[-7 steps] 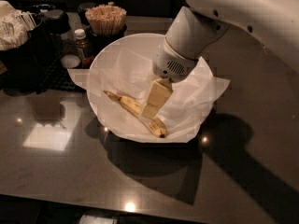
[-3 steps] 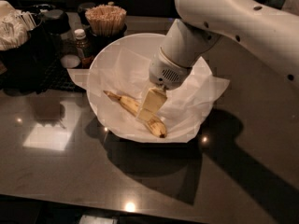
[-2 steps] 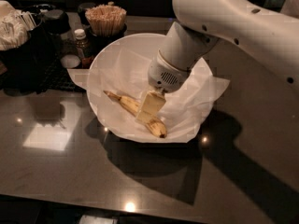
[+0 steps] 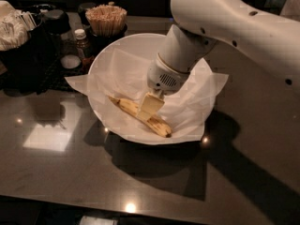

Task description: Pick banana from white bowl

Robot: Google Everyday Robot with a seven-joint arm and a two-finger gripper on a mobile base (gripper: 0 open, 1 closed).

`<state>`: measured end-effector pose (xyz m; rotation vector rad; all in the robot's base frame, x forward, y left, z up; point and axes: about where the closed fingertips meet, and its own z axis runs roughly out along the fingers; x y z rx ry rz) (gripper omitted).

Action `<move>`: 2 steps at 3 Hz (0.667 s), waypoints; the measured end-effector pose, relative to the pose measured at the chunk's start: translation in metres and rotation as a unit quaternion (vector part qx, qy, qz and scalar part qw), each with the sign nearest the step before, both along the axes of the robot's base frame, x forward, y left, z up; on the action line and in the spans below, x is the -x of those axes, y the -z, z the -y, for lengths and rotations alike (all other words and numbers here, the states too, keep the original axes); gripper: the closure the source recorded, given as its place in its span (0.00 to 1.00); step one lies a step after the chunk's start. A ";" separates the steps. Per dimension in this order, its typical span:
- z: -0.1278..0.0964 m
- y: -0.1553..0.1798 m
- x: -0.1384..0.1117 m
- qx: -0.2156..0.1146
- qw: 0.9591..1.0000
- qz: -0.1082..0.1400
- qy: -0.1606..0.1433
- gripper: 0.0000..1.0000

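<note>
Gripper (image 4: pixel 149 108) apparently touches banana (image 4: pixel 159 124) (inside white bowl (image 4: pixel 131 36)).

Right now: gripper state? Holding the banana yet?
Gripper: down inside the white bowl, at the middle of the banana. Whether it is open, closed or holding the banana cannot be told.

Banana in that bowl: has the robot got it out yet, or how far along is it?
Done: the gripper is down inside the white bowl, over the middle of the banana. In hand: the grasp; I cannot tell if it grips yet. Left: lifting it out; the banana lies on the paper lining.
</note>
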<state>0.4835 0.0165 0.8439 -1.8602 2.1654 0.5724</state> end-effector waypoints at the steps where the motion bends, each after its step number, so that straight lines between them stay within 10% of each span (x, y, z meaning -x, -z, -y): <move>1: -0.001 0.000 -0.002 0.001 1.000 -0.005 -0.001 0.59; 2: -0.002 0.003 -0.005 0.004 1.000 -0.014 -0.004 0.39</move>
